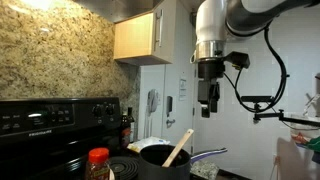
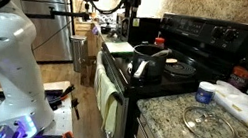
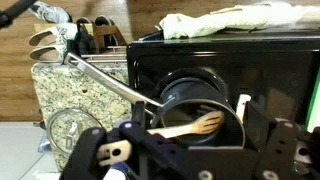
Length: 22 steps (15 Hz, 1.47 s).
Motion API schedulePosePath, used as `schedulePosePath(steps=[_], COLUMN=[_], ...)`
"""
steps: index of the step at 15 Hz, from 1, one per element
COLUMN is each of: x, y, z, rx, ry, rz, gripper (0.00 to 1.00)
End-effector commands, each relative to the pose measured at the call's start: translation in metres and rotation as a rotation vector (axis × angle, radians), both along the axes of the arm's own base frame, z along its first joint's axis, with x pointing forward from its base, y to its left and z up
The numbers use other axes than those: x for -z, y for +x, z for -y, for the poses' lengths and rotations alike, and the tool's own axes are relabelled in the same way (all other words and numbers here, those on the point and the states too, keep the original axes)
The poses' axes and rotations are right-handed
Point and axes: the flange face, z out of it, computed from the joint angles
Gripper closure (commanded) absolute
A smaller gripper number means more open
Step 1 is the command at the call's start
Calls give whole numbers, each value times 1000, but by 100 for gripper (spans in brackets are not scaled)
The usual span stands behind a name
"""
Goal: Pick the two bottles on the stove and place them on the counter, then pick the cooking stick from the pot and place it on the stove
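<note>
Black stove (image 1: 60, 118), cooking stick (image 1: 179, 147) in pot (image 1: 158, 160), gripper (image 1: 208, 110) well apart, higher up

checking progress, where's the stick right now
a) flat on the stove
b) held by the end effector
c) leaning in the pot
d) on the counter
c, the stick leans inside the pot, with its upper end poking above the rim.

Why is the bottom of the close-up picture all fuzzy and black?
In the wrist view, that is the hand, too close to the camera to look sharp; the pot and wooden stick beyond look clearer. In an exterior view, the stove is dark against the brightly lit stone wall.
</note>
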Motion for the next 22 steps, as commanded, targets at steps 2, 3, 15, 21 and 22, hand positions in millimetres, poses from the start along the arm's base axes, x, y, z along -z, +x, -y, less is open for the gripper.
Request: schedulePosePath(steps=[2,3,15,21,22], x=[0,2,40,67,72], y=[0,1,90,135,141], z=[0,-2,-109,-165,-175], rx=[0,2,174,193,176], ry=[0,-2,12,-23,-38], rz=[-1,6,85,73,68], gripper=[0,0,0,0,0])
